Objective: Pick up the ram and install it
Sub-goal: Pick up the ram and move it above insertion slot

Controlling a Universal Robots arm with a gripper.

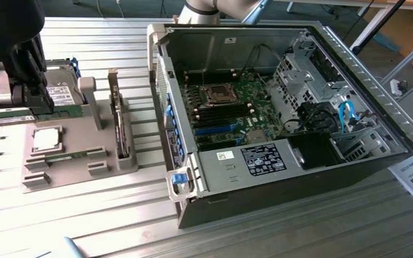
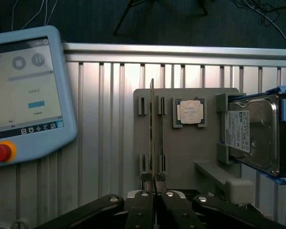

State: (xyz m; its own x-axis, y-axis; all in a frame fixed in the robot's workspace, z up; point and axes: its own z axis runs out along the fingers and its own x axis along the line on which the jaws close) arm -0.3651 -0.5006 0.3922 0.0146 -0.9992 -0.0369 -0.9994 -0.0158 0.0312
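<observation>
On the ribbed metal table (image 1: 84, 215), the open computer case (image 1: 214, 45) is lying on its side, seemingly so its motherboard (image 1: 228, 107) is facing upward, while over the grey holder (image 1: 77, 140) the claw (image 2: 154, 193) is pinching, almost closed, the ram (image 2: 152, 129) near its middle, keeping it edge-on.

Even daylight; strong glare on ribbed table (image 2: 112, 105); pincer (image 2: 154, 187) dark; case (image 1: 199, 51) interior shadowed.

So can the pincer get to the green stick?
Looks like yes: the pincer is shut on the green stick by the grey holder, with nothing in between.
</observation>
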